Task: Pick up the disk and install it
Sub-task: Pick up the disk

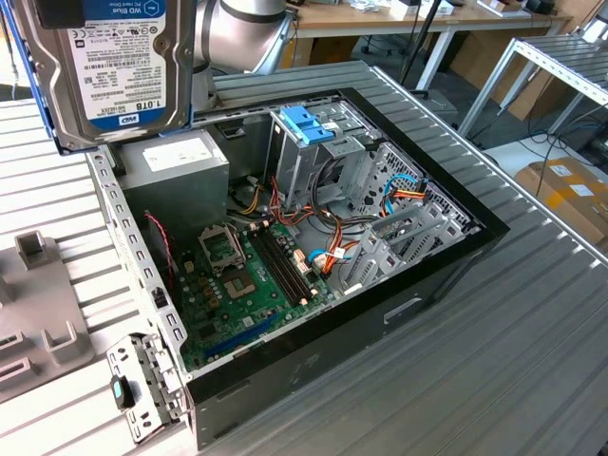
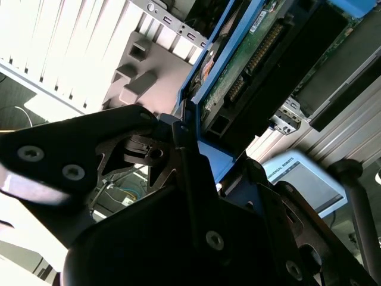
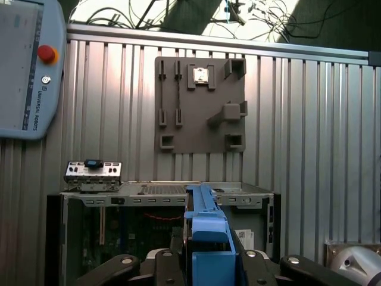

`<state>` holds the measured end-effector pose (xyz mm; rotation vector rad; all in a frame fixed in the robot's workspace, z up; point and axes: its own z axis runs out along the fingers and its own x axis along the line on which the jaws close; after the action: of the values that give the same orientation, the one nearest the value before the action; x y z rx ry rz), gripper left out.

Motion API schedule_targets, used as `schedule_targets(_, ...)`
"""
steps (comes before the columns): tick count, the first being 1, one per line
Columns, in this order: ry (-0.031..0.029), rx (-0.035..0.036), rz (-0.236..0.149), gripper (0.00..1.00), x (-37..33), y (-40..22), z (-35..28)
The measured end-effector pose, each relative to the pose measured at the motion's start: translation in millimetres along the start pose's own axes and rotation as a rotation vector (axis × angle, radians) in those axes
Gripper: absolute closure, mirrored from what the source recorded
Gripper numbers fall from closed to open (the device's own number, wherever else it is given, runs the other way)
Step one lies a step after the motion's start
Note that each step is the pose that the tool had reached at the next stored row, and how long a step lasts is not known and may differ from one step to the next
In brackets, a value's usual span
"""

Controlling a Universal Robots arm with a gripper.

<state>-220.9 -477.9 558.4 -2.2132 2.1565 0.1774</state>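
Note:
The disk point(image 1: 104, 66), a silver drive with a white and blue label and blue side rails, hangs in the air at the exterior view's upper left. It is above the back corner of the open computer case point(image 1: 475, 237). In the first wrist view, my gripper point(image 3: 205, 265) is shut on the disk's blue rail point(image 3: 205, 223), with a black finger on each side. In the second wrist view the disk point(image 2: 250, 71) shows its green circuit board, and the black fingers point(image 2: 178, 155) clamp its blue edge. The drive cage with a blue plastic top point(image 1: 309, 123) stands inside the case.
The case holds a grey power supply box point(image 1: 176, 161), a motherboard point(image 1: 247, 275) and loose cables. A grey fixture plate point(image 1: 38, 313) lies on the ribbed table at the exterior view's left. A small metal bracket point(image 1: 142, 385) sits by the case corner. A teach pendant point(image 3: 27, 65) lies on the table.

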Motion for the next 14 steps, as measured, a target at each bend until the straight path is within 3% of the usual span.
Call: schedule_targets(14,0.0000,0.0000,0.000,0.63,0.3,-9.8,0.1)
